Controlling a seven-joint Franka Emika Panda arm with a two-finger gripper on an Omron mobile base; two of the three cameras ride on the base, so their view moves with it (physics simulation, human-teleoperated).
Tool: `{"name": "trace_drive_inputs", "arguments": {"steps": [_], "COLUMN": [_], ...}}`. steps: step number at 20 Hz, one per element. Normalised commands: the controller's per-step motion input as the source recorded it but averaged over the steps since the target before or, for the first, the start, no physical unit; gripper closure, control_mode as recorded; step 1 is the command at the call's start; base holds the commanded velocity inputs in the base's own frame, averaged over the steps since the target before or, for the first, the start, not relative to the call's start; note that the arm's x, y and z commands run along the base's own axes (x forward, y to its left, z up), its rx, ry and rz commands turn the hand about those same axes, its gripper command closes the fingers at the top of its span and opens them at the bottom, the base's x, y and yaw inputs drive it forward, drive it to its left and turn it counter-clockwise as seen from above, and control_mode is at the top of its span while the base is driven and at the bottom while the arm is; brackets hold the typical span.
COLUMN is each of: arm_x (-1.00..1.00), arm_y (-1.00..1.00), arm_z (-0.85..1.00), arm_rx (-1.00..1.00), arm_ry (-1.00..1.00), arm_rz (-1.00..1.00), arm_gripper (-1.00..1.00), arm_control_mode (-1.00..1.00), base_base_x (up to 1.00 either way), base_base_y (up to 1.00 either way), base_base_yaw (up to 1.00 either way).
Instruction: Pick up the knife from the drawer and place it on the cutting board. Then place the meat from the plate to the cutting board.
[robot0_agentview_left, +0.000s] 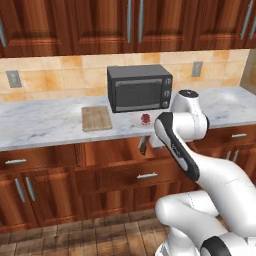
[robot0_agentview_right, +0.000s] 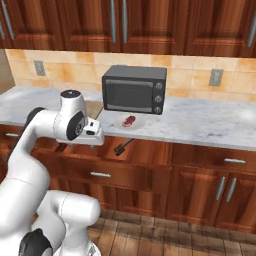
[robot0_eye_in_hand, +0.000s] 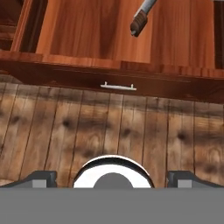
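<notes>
The drawer (robot0_eye_in_hand: 87, 33) stands pulled out below the counter, its front panel carrying a short silver handle (robot0_eye_in_hand: 118, 86). Inside lies the knife (robot0_eye_in_hand: 140, 19), dark brown handle toward the drawer front, grey blade running out of the top of the hand view; it also shows as knife (robot0_agentview_left: 143, 146) and knife (robot0_agentview_right: 123, 146). My gripper (robot0_eye_in_hand: 112, 180) hangs above the drawer front and the floor, open and holding nothing, short of the knife. On the counter sit the tan cutting board (robot0_agentview_left: 96, 118) and the white plate (robot0_agentview_right: 129, 123) with the dark red meat (robot0_agentview_right: 130, 120), meat (robot0_agentview_left: 145, 118).
A dark microwave (robot0_agentview_left: 139, 88) stands at the back of the marble counter (robot0_agentview_left: 45, 125), behind the plate. Closed cabinet doors and drawers flank the open drawer (robot0_agentview_left: 127, 172). Wooden floor (robot0_eye_in_hand: 109, 131) lies below.
</notes>
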Motion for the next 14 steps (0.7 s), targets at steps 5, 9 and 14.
{"name": "trace_drive_inputs", "arguments": {"steps": [5, 9, 14], "arm_x": [0.27, 0.39, 0.56], "arm_y": [0.00, 0.00, 0.00], "arm_z": [-0.53, -0.58, -0.45], "arm_rx": [0.00, 0.00, 0.00], "arm_ry": [-0.01, 0.00, 0.00], "arm_rz": [0.00, 0.00, 0.00], "arm_gripper": [-1.00, -1.00, -1.00], "arm_control_mode": [-1.00, -1.00, -1.00], "base_base_x": [0.00, 0.00, 0.00], "base_base_y": [0.00, 0.00, 0.00], "base_base_yaw": [0.00, 0.00, 0.00]}}
